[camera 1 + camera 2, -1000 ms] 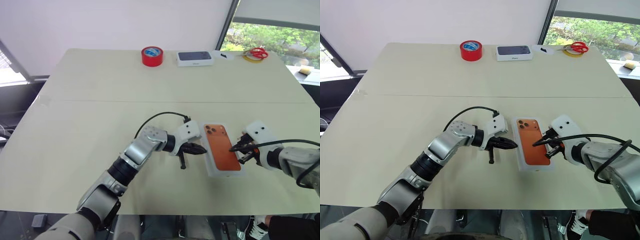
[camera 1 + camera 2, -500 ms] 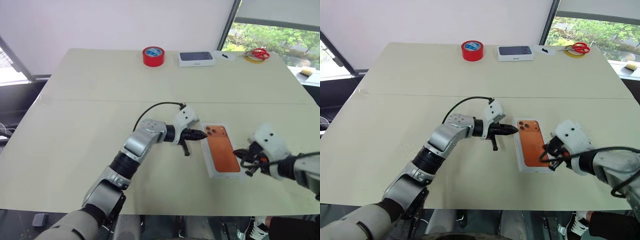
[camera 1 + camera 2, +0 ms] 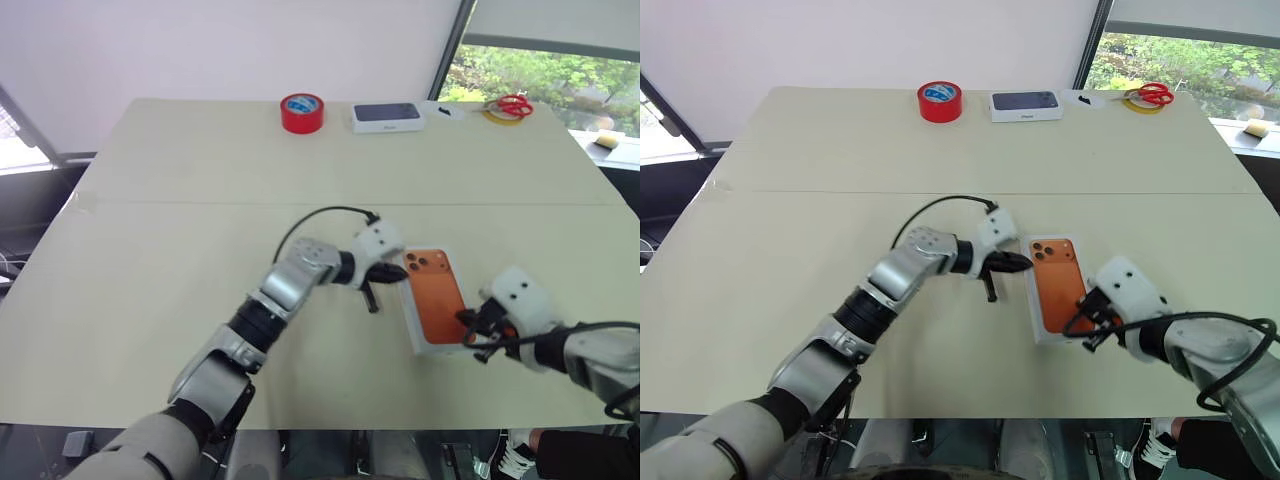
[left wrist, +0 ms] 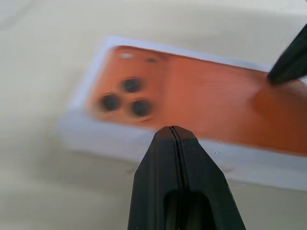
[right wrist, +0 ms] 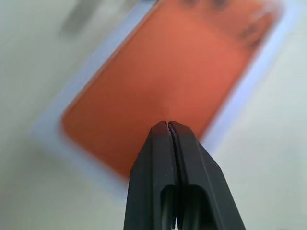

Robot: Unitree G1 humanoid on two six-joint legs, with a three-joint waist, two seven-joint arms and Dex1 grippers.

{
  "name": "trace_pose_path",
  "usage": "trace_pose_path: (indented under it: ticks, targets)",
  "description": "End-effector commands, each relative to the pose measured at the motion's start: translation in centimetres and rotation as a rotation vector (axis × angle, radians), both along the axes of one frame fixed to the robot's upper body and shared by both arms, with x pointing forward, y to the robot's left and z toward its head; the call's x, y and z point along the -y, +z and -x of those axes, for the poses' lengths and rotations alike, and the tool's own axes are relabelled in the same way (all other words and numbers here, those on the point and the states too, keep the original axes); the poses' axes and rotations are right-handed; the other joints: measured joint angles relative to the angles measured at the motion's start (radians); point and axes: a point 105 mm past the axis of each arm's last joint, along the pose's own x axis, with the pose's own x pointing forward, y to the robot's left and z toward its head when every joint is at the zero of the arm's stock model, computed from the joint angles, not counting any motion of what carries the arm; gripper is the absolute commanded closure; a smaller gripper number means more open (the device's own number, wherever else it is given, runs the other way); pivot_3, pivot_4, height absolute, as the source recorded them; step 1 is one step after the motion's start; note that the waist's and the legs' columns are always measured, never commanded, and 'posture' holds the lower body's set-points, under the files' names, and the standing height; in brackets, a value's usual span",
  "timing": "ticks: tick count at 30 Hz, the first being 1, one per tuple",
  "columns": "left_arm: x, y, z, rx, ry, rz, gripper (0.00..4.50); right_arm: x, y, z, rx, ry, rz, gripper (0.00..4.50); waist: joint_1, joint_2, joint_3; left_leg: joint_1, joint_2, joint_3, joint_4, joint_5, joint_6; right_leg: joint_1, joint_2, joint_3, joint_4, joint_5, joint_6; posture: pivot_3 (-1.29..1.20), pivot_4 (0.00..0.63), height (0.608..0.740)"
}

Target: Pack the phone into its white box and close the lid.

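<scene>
Matte cream tabletop (image 3: 180,250) carries your glossy orange phone (image 3: 438,297), rounded corners, lying inside the shallow white box (image 3: 417,335), with the left tool (image 3: 399,272) and right tool (image 3: 468,318) both pinched shut, empty.

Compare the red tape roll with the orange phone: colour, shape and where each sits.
The red tape roll is a ring lying bare at the table's far edge; the orange phone is a flat rounded rectangle lying in the shallow white box near the robot. The roll stands alone; both grippers flank the phone.
</scene>
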Motion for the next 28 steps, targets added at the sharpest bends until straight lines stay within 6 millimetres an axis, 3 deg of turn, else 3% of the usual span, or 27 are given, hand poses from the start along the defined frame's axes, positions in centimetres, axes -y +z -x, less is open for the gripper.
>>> trace_pose_path:
  ticks: [1, 3, 7, 11, 17, 28]
  targets:
    - [-3.5, 4.0, -2.0, 0.108, 0.097, 0.113, 4.50, 1.7, 3.3, -1.8, 0.221, -0.055, 0.024, 4.47, 0.002, 0.000, 0.000, 0.000, 0.000, 0.000, 0.000, 0.000, 0.000, 0.000, 0.000, 0.000, 0.000, 0.000, 0.000, 0.00, 0.150, 0.730]
    - [-5.9, 4.6, -2.9, 0.140, 0.160, 0.123, 4.50, 2.1, 3.7, -2.3, 0.267, -0.063, 0.031, 4.47, 0.004, 0.000, 0.000, 0.000, 0.000, 0.001, 0.000, 0.001, -0.001, 0.000, 0.000, 0.000, 0.000, 0.000, 0.000, 0.00, 0.150, 0.730]
    - [-12.9, 5.1, -4.8, 0.183, 0.369, 0.117, 4.50, 3.2, 4.7, -3.4, 0.338, -0.096, -0.081, 4.47, 0.004, 0.000, 0.000, 0.000, -0.001, 0.001, 0.000, 0.003, -0.005, 0.000, 0.000, 0.000, 0.000, 0.000, 0.000, 0.00, 0.150, 0.730]
    - [-18.8, 3.9, -4.6, 0.193, 0.537, 0.068, 4.50, 3.6, 4.9, -3.5, 0.346, -0.064, -0.205, 4.47, 0.001, 0.000, 0.000, 0.000, 0.000, 0.002, -0.001, 0.003, -0.005, 0.000, 0.000, 0.000, 0.000, 0.000, 0.000, 0.00, 0.150, 0.730]
    - [-21.7, 2.8, -3.5, 0.155, 0.616, 0.078, 4.50, 2.3, 4.3, -4.1, 0.309, 0.007, -0.206, 4.47, 0.005, 0.000, 0.000, 0.000, 0.000, 0.003, 0.000, 0.003, -0.004, 0.001, -0.001, 0.000, 0.000, 0.000, 0.000, 0.00, 0.150, 0.730]
    - [-24.7, 2.2, -0.9, 0.120, 0.719, 0.055, 4.50, 0.3, 3.6, -4.3, 0.264, 0.104, -0.256, 4.47, 0.001, 0.000, 0.000, 0.000, 0.000, 0.003, -0.001, 0.003, -0.005, -0.001, -0.001, 0.001, 0.002, 0.000, 0.000, 0.00, 0.150, 0.730]
